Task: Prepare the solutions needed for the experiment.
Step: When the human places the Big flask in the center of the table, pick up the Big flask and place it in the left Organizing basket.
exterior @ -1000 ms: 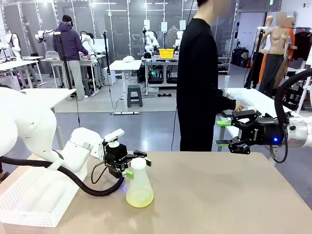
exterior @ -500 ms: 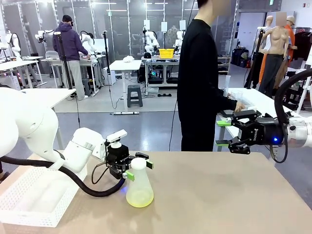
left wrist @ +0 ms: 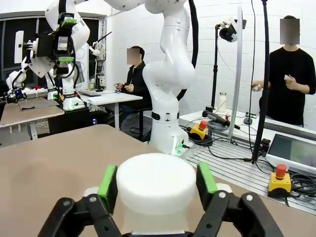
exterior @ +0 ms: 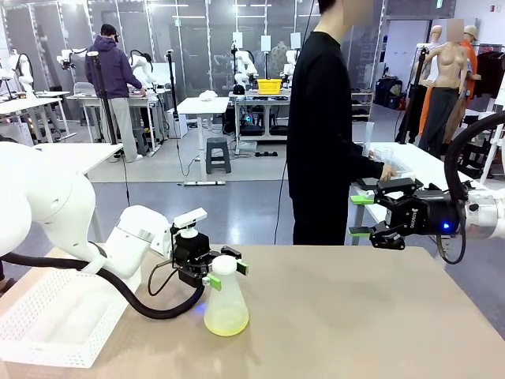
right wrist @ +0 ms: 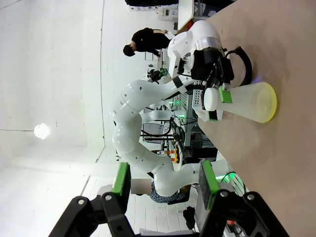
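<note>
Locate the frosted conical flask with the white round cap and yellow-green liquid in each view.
Front view: frosted conical flask low, left of centre, on the tan table.
Left wrist view: its white round cap bottom centre, between the green pads.
Right wrist view: upper right, lying sideways in the rolled picture.
Shared landmark: the left gripper at the flask's neck.

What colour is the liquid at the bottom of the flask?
Pale yellow-green liquid, a shallow layer in the frosted flask; the front view shows it best.
</note>
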You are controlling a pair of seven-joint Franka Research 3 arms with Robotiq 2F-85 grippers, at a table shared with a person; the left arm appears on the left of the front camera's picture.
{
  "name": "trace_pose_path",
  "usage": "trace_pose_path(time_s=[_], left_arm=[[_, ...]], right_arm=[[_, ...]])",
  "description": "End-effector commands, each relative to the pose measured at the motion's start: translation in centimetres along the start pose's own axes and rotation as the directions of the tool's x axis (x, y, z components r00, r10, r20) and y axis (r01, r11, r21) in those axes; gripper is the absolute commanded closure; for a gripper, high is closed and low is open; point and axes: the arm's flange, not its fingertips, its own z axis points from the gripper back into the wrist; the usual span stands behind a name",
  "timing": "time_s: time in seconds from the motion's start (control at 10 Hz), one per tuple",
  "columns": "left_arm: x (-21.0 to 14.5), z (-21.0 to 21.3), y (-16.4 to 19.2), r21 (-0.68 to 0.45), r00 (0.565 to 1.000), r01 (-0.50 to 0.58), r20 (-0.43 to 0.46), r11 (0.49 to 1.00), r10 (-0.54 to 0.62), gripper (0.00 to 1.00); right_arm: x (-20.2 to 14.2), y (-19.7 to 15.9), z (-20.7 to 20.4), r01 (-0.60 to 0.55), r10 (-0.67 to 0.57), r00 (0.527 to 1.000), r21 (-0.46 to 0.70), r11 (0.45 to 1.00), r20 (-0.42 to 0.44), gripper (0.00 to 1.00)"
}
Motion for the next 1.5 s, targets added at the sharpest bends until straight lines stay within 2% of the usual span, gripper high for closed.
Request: trace_pose_path(time_s=[0.0,0.1,0.2,0.3,0.4,0.5,0.6,0.7,0.8,1.0,1.4], left_arm=[[-0.2,0.3,0.8,-0.028,1.000,-0.009,0.009,1.000,0.009,0.40],[-0.1,0.4,0.9,-0.019,1.000,-0.006,0.011,1.000,0.007,0.36],[0.0,0.5,0.9,-0.021,1.000,-0.007,0.011,1.000,0.007,0.60],[0.0,0.6,0.9,-0.021,1.000,-0.013,0.011,1.000,0.013,0.56],[0.0,0.7,0.8,-0.027,1.000,-0.021,0.014,0.999,0.021,0.80],[0.0,0.8,0.8,-0.028,1.000,-0.026,0.014,0.999,0.027,0.76],[0.1,0.8,0.8,-0.028,0.999,-0.033,0.011,0.999,0.033,1.00],[0.2,0.9,0.8,-0.035,0.999,-0.040,0.009,0.999,0.040,0.96],[0.4,0.9,0.8,-0.034,0.999,-0.038,0.012,0.999,0.039,1.00],[1.5,0.4,0.5,-0.032,0.999,-0.048,0.016,0.998,0.049,1.00],[7.1,-0.5,0.0,-0.035,1.000,-0.028,-0.001,0.999,0.028,1.00]], right_arm=[[0.0,0.1,0.0,-0.008,0.008,1.000,0.007,1.000,-0.002,0.30],[0.0,0.1,0.0,-0.008,0.008,1.000,0.007,1.000,-0.002,0.30],[0.0,0.1,0.0,-0.008,0.008,1.000,0.007,1.000,-0.002,0.30],[0.0,0.1,0.0,-0.008,0.008,1.000,0.007,1.000,-0.002,0.30],[0.0,0.1,0.0,-0.008,0.008,1.000,0.007,1.000,-0.002,0.30],[0.0,0.1,0.0,-0.008,0.008,1.000,0.007,1.000,-0.002,0.30],[0.0,0.1,0.0,-0.008,0.008,1.000,0.007,1.000,-0.002,0.30],[0.0,0.1,0.0,-0.008,0.008,1.000,0.007,1.000,-0.002,0.30],[0.0,0.1,0.0,-0.008,0.008,1.000,0.007,1.000,-0.002,0.30],[0.0,0.1,0.0,-0.008,0.008,1.000,0.007,1.000,-0.002,0.30],[0.0,0.1,0.0,-0.008,0.008,1.000,0.007,1.000,-0.002,0.30]])
